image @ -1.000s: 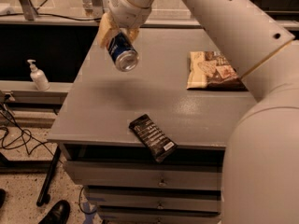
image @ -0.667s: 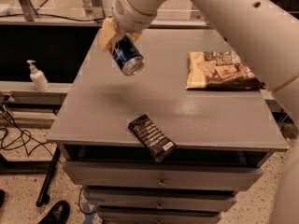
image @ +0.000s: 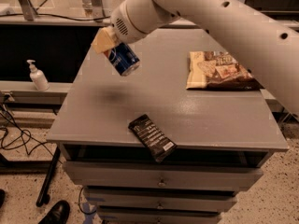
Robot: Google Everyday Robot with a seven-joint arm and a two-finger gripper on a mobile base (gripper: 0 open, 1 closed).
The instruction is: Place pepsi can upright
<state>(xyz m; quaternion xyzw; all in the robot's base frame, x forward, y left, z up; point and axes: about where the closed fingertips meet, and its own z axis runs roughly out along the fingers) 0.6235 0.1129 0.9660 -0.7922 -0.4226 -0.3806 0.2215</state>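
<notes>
The pepsi can (image: 123, 59) is dark blue with a silver end and is held tilted in the air above the left part of the grey table (image: 196, 111). My gripper (image: 111, 48) is shut on the can's upper end, with tan fingers (image: 103, 41) showing on its left side. The can's free end points down and to the right. Its shadow lies on the tabletop below it.
A flat black snack wrapper (image: 152, 137) lies at the table's front edge, partly overhanging. A tan and brown snack bag (image: 218, 70) lies at the right back. Drawers sit under the tabletop. A white pump bottle (image: 37, 76) stands on a shelf at the left.
My arm has swung away to the right, and the can with the gripper has stayed tilted above the left part of the table, shifting slightly.
</notes>
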